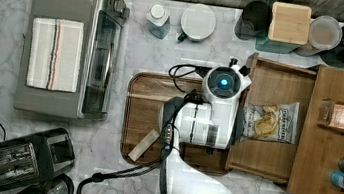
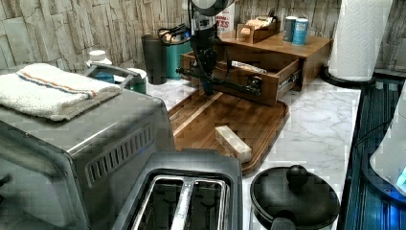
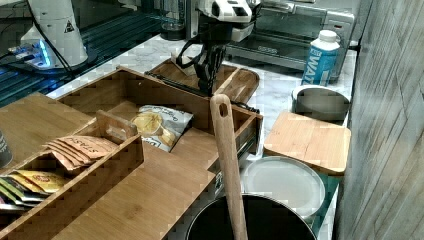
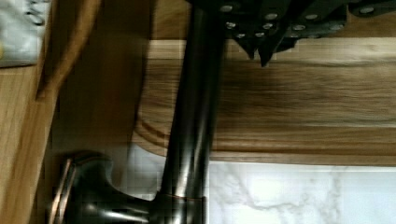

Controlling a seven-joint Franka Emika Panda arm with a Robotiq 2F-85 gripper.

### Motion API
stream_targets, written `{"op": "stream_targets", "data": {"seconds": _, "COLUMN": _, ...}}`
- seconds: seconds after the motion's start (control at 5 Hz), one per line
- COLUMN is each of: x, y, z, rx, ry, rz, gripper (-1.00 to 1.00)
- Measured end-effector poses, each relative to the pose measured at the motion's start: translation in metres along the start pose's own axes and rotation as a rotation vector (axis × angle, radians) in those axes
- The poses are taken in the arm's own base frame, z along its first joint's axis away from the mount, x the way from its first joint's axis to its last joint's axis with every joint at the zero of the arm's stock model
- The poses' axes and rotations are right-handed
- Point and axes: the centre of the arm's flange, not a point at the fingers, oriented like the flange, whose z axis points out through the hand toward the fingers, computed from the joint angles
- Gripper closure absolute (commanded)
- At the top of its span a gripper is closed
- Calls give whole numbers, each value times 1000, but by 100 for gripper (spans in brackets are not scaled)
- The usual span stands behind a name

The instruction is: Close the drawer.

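Drawer [image 1: 275, 85] pulled out from cabinet [image 1: 340, 144], chips bag [image 1: 271, 123] inside. Gripper [image 3: 207, 80] at drawer front, beside handle bar [image 4: 191, 116]; finger state: cannot tell. Drawer lies toward top view's right of gripper; closing push goes that way, across handle's long axis.

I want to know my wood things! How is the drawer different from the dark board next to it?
The drawer is lighter brown with raised walls and square corners; the cutting board is darker, flat, with rounded corners. The drawer holds a chip bag; the board carries a small pale block. The drawer has a dark bar handle and sticks out of its cabinet; the board lies on the marble counter. Both are wooden.
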Motion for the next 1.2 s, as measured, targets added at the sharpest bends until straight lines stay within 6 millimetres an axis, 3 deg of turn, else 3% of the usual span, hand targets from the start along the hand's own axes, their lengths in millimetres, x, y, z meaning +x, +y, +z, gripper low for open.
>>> {"op": "stream_targets", "data": {"seconds": 0.6, "x": -9, "y": 71, "z": -1, "rx": 59, "ry": 19, "rz": 35, "gripper": 100}}
{"op": "stream_targets", "data": {"seconds": 0.8, "x": -16, "y": 111, "z": -2, "rx": 61, "ry": 4, "rz": -33, "gripper": 100}}
{"op": "stream_targets", "data": {"seconds": 1.2, "x": -26, "y": 193, "z": 2, "rx": 39, "ry": 20, "rz": 42, "gripper": 100}}
